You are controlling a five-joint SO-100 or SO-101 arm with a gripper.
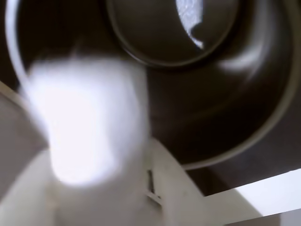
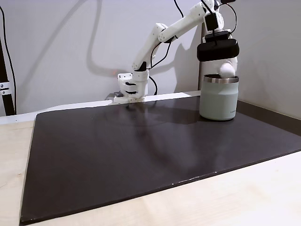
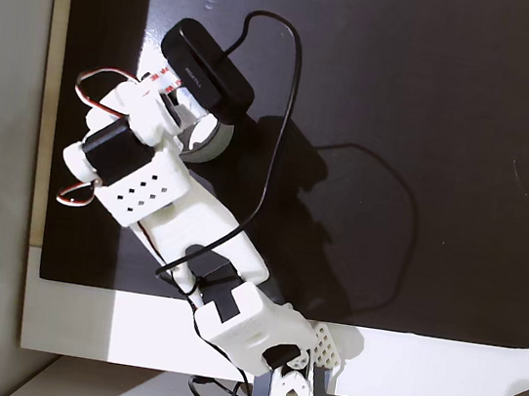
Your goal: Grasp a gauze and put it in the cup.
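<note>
The sage-green cup (image 2: 218,101) with its steel rim stands at the back right of the black mat. My gripper (image 2: 225,71) hangs straight over its mouth, opening around the white gauze (image 2: 227,69), which sits just above the rim. In the wrist view the gauze (image 1: 84,117) is a blurred white lump between my fingers (image 1: 181,188), with the cup's dark inside (image 1: 211,108) right below it. From above, the arm and its camera cover most of the cup (image 3: 216,144).
The black mat (image 2: 131,155) lies on a pale wooden table (image 2: 244,197). The arm's base (image 2: 133,87) is fixed at the mat's back edge, with cables behind it. A white wall rises close behind the cup.
</note>
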